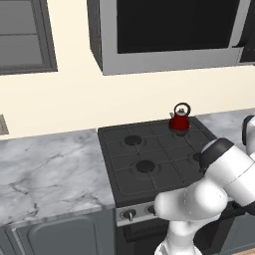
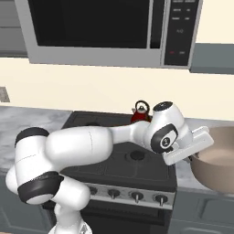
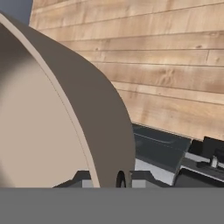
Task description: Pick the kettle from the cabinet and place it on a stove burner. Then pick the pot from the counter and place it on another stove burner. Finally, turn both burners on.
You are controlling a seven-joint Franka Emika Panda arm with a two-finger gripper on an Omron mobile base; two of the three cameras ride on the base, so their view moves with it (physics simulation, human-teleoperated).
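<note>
we reckon the pot [image 2: 215, 160] is stiff, smooth & fairly heavy for one pincer [image 3: 119, 179]; thin rim wall is the spot to hold, tho it'll likely tilt when lifted. pincer jaws look shut on the pot's rim, wall running between the tips in hand view. pot: wide, round, beige-tan, paler inside, on the counter [image 2: 183, 172] just right of the cooktop [image 2: 132, 167]. kettle [image 1: 180, 119], small glossy red w/ black loop handle, sits on a back burner.
</note>
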